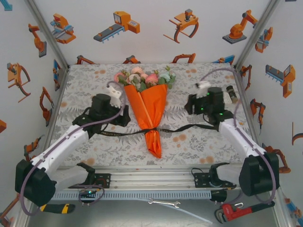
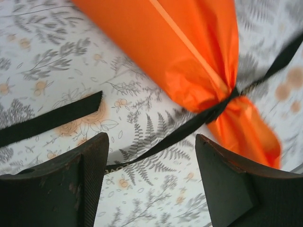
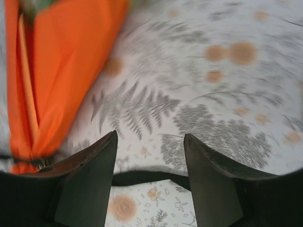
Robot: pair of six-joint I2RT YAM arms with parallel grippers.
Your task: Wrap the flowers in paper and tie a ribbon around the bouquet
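Between our left fingers [image 2: 71, 189], spread open and empty, the ribbon [image 2: 156, 142] lies loose on the counter [image 2: 57, 56]; right of them rests the bouquet [image 1: 147, 106] (ribbon cinching its neck). Our right fingers [image 3: 90, 184] gape too, so we should lift straight up, snagging neither tail.

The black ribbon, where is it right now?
In the top view the ribbon crosses mid-table, cinched round the bouquet low down, its ends reaching the left gripper and right gripper.

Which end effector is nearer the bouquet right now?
Left. The left end effector sits open close beside the bouquet's left edge, over the ribbon. The right end effector, also open, stands farther off on its right, with bare tablecloth between.
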